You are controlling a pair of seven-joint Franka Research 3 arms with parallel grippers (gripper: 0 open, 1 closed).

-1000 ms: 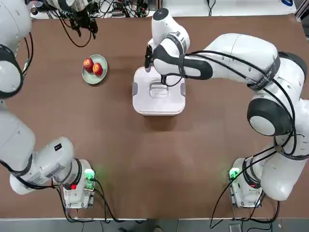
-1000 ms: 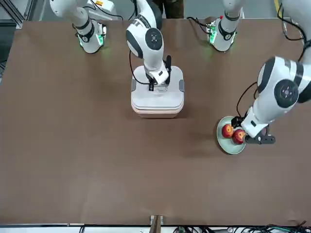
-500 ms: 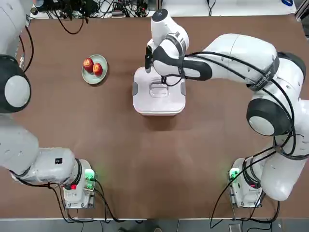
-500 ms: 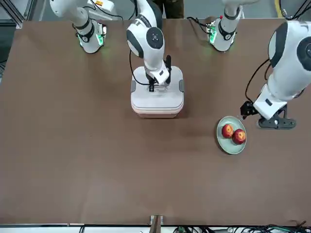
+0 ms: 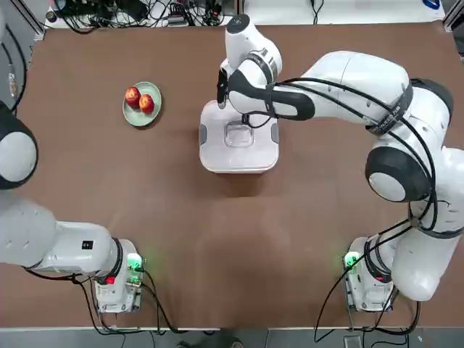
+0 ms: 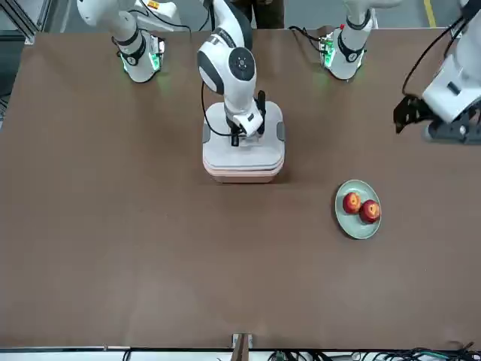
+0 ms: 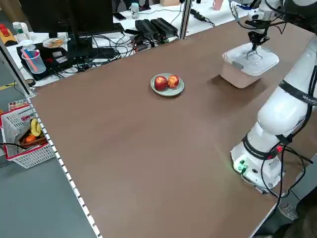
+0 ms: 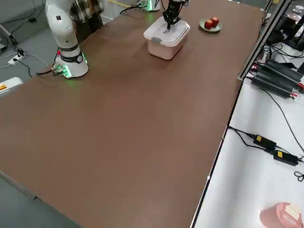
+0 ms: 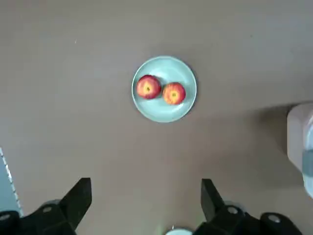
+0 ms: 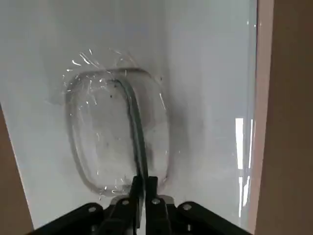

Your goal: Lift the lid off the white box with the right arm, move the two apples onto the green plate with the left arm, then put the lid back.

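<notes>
Since the earlier frames the left gripper [image 6: 443,124] has drawn away from the green plate [image 5: 142,114] and risen toward the table's left edge, fingers [image 9: 78,200] spread wide with nothing between them; from its wrist camera it looks straight down on the plate from well above. No brand or writing can be read anywhere. One white box [image 5: 239,158] stands mid-table with the lid [image 5: 221,139] seated on it, both grey clips at its sides. The right arm [image 5: 341,80] reaches in an arc across the table, its wrist bent downward, and the right gripper [image 10: 142,188] has its fingers pressed together on the lid's upright loop handle [image 10: 134,122]. Two apples [image 5: 139,99] lie side by side on the plate, touching or nearly so, well left of the box
</notes>
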